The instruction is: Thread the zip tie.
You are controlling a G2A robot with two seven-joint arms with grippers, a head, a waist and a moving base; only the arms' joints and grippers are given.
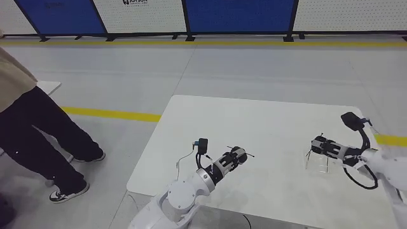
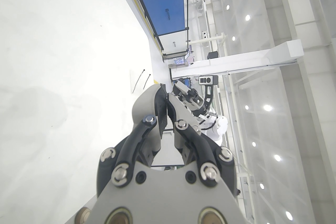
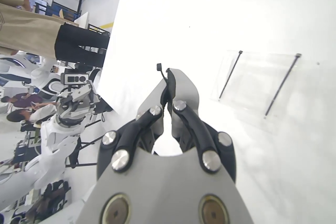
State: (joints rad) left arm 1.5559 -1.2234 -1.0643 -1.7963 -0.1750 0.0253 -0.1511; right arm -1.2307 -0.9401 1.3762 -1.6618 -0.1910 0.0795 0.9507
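The left gripper (image 1: 240,154) hangs over the near left part of the worktop (image 1: 267,121), close to its near edge. In the left wrist view its claw (image 2: 164,93) is clenched, the black pads (image 2: 160,104) pressed flat against each other. From above, a thin black strand (image 1: 250,156) crosses its tip. I cannot tell whether the pads grip this strand.

Well apart from it, toward the right edge of the worktop and about midway between the far and near edges, is the right gripper (image 1: 316,145). Its claw (image 3: 168,78) is clenched on the zip tie (image 3: 162,74). The strap is pinched between the pads, and the small square head pokes out just past the fingertips.

Just beside this gripper, on its near side, a clear sheet (image 3: 262,83) lies flat on the worktop. One loose tie (image 3: 230,75) rests on it, and another loose tie (image 3: 282,84) lies roughly parallel to the first and apart from it. Both have their heads at the same end. Neither touches either gripper.
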